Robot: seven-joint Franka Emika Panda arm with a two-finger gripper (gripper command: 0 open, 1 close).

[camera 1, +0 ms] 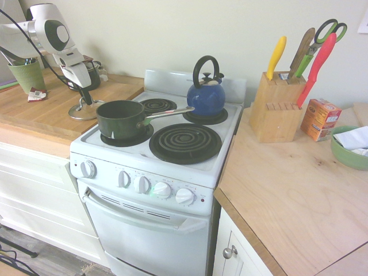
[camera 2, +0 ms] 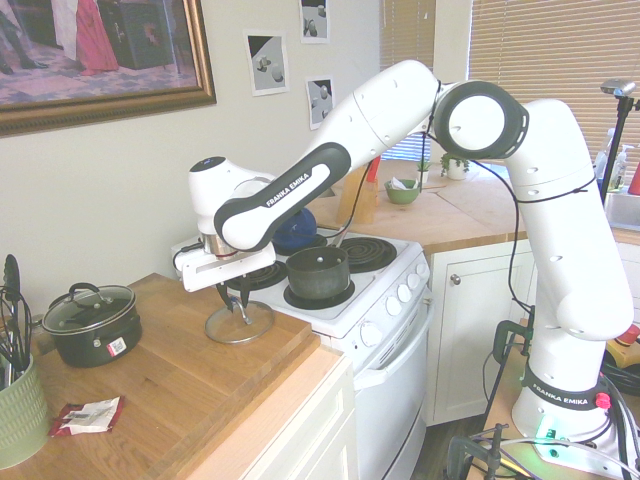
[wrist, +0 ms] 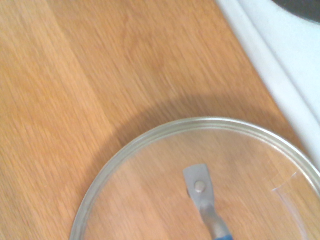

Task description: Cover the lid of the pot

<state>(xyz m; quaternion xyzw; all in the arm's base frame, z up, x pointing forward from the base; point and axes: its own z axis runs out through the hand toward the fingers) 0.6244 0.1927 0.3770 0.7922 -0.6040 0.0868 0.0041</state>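
The lid [camera 1: 77, 113] is a round clear glass one with a metal rim, lying flat on the wooden counter just left of the stove. My gripper [camera 1: 87, 100] comes straight down onto its small metal loop handle [wrist: 202, 193]; from the other side the gripper [camera 2: 240, 304] stands right over the lid [camera 2: 240, 327]. The wrist view shows the lid's rim [wrist: 150, 136] and handle from close above. The pot [camera 1: 119, 118], a dark green saucepan with one long silver handle, stands open on the front left burner, seen also as the pot [camera 2: 318, 272] just beside the lid.
A blue kettle [camera 1: 206, 95] sits on the back right burner. A dark two-handled lidded pot [camera 2: 90, 322], a green cup of utensils [camera 1: 26, 75] and a red packet [camera 2: 88, 413] share the left counter. A knife block [camera 1: 276, 106], orange box [camera 1: 319, 118] and green bowl [camera 1: 348, 148] stand right.
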